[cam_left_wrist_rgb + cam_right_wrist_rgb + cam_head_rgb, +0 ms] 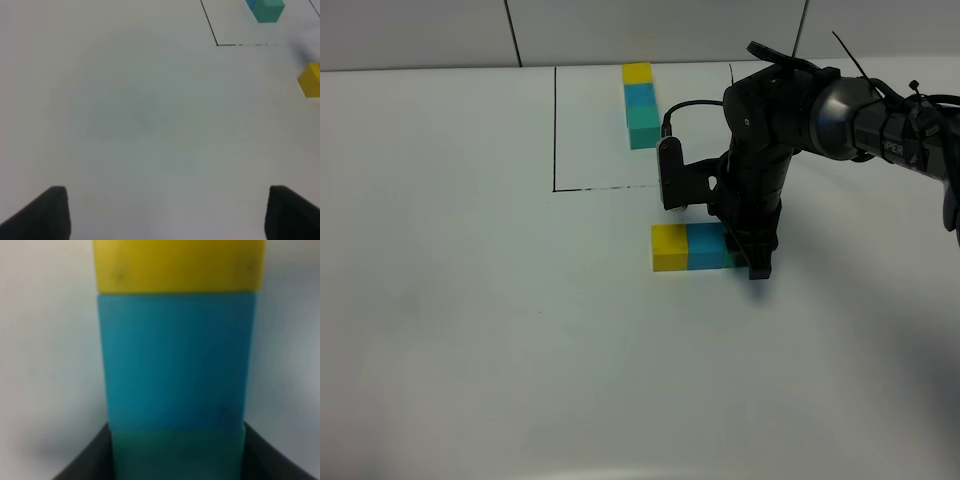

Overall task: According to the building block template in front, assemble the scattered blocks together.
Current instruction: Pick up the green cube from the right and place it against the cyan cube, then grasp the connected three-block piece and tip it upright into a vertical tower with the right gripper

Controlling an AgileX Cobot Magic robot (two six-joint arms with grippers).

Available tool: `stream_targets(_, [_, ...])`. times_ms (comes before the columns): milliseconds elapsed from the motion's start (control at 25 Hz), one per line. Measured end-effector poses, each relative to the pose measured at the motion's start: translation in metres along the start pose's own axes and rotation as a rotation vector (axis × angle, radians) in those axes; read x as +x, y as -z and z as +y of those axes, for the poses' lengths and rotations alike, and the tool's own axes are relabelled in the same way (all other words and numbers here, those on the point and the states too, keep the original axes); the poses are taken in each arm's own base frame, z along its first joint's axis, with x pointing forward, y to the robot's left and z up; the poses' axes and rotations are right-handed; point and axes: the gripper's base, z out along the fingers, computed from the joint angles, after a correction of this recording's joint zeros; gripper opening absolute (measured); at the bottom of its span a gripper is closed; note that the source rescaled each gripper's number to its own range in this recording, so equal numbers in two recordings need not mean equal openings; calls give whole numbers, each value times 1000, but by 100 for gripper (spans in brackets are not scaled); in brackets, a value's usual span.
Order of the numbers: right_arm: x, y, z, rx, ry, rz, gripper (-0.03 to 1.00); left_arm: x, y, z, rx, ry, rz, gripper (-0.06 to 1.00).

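The three loose cubes lie in one straight row on the white table (470, 300), just outside the black line (554, 130) that marks off a box at the far edge. The yellow cube (670, 247) is at the left end in the high view, the blue cube (705, 245) is in the middle, and the teal cube (732, 252) is at the right end. Their faces touch, with no gap showing between them. All three are matte and plain, and they look the same size. In my right wrist view the yellow face (179, 265) is bright with a few faint specks. The blue (177, 360) is deep and even. The teal (177, 452) is duller and sits in shadow.

My right gripper (748, 258) comes down from above onto the teal end of the row. Its two dark fingers (85, 462) stand one on each side of the teal cube, pressed against its side faces, so the jaws are clamped on it. In the high view the arm hides much of that cube.

The template (640, 105) lies inside the marked box, well apart from the row. It is a short bar of yellow, blue and teal, with the yellow end farthest from me. It runs crosswise to my row and looks a little smaller.

My left gripper (165, 215) hangs over bare table with its jaws wide apart and nothing between them. Its view catches the yellow cube (311, 80) at one edge and the template's teal end (270, 10) beyond the line.
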Motion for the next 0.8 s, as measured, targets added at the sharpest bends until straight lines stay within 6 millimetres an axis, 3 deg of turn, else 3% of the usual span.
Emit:
stream_targets(400, [0, 0, 0, 2, -7, 4, 6, 0, 0, 0, 0, 0, 0, 66])
stream_targets(480, [-1, 0, 0, 4, -25, 1, 18, 0, 0, 0, 0, 0, 0, 66])
stream_targets(600, [-2, 9, 0, 22, -49, -9, 50, 0, 0, 0, 0, 0, 0, 66])
stream_targets(720, [-1, 39, 0, 75, -107, -32, 79, 0, 0, 0, 0, 0, 0, 66])
stream_targets(800, [4, 57, 2, 91, -171, -21, 89, 0, 0, 0, 0, 0, 0, 66])
